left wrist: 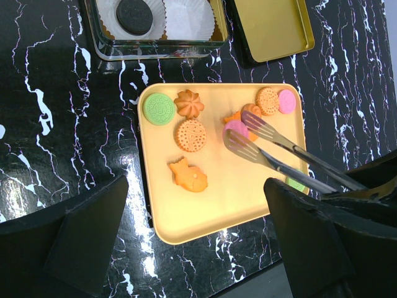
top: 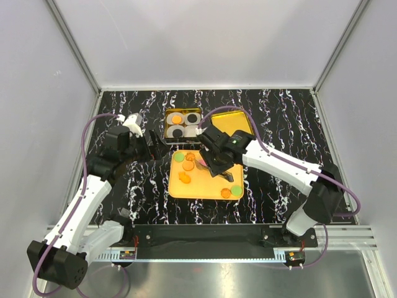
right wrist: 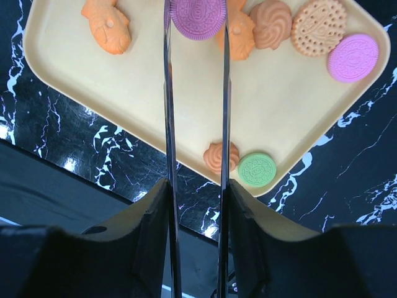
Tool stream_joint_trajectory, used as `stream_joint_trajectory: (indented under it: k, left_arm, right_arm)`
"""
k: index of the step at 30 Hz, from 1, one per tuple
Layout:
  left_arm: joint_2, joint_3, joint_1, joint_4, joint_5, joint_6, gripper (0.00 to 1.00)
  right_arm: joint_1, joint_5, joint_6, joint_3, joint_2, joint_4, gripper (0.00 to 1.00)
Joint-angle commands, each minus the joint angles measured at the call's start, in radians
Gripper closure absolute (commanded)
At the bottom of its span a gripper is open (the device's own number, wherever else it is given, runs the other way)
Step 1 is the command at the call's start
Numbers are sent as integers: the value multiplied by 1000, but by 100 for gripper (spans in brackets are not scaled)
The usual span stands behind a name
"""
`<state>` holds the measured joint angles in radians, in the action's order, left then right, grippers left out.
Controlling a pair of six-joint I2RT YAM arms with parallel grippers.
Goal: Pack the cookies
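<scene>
Two right jaws tight around tongs (right wrist: 168,124)

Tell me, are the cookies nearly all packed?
Not yet. Three cookies sit in the tin; one paper cup is empty. The right gripper holds tongs, their blades on either side of a pink cookie held above the tray. About ten more cookies wait there. The left gripper hangs open, holding nothing.

White-and-black arms (top: 80,205), purple cables (top: 85,139)

tongs (right wrist: 169,124) tips cropped (top edge), green cookie (left wrist: 296,184) mostly behind tongs
</scene>
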<state>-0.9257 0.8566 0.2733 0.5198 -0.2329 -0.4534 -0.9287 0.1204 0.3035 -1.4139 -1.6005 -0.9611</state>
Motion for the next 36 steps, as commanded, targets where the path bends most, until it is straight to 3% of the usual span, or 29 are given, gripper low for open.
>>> stream_joint_trajectory:
  k: [1, 10, 24, 36]
  left_arm:
    - [1, -13, -6, -60, -16, -7, 1]
    - [2, -13, -6, -63, -17, -7, 1]
    - [5, -13, -6, -64, -29, -7, 1]
    - [11, -13, -6, -67, -29, -7, 1]
  right_arm:
    - [22, 4, -26, -74, 53, 2, 55]
    - [115, 2, -64, -221, -21, 38, 54]
    - [212, -18, -107, -520, -343, 64, 54]
    - [214, -5, -102, -537, -446, 91, 54]
